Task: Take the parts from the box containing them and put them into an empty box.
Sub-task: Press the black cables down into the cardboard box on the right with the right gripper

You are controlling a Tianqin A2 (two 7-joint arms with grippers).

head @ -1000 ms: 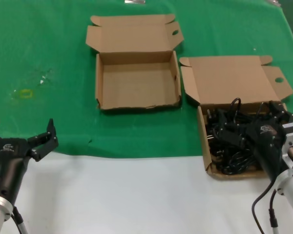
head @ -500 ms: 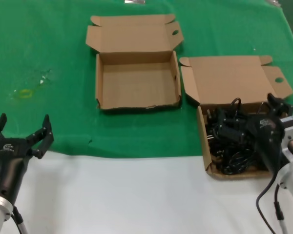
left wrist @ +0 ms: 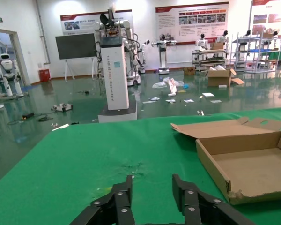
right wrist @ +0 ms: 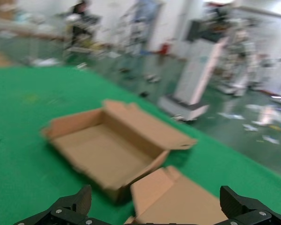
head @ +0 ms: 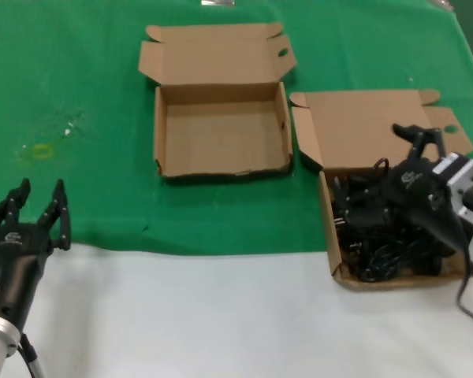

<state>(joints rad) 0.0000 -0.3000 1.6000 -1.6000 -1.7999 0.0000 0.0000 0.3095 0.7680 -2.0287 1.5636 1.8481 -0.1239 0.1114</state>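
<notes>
Two cardboard boxes sit on the green mat [head: 79, 71], lids folded back. One box [head: 221, 130], nearer the middle of the table, shows only its bare brown floor. The other box [head: 378, 142] lies to the robot's right, just beside it, and carries a heap of black power cords [head: 378, 232] tangled together, filling the tray from wall to wall, with one loop sticking up over the rear edge against the open lid.

Over that heap hangs the right gripper [head: 414, 157], its black fingers spread wide: one fingertip shows against the lid flap, while the other is lost among the black cords. In the right wrist view the two fingertips [right wrist: 77, 204] stand at opposite edges, far apart, with nothing between them but the lid flap and the green mat beyond. Whether any finger touches the cords cannot be made out, since black sits on black there. No cord is gripped.

The left gripper [head: 33, 206] waits at the near left edge of the mat, where green meets the white table [head: 221, 315], well apart from both boxes. Its fingers [left wrist: 119, 201] are parted a modest way and hold nothing, seen in the left wrist view pointing across the mat to the left of the cordless box [left wrist: 246, 161]
</notes>
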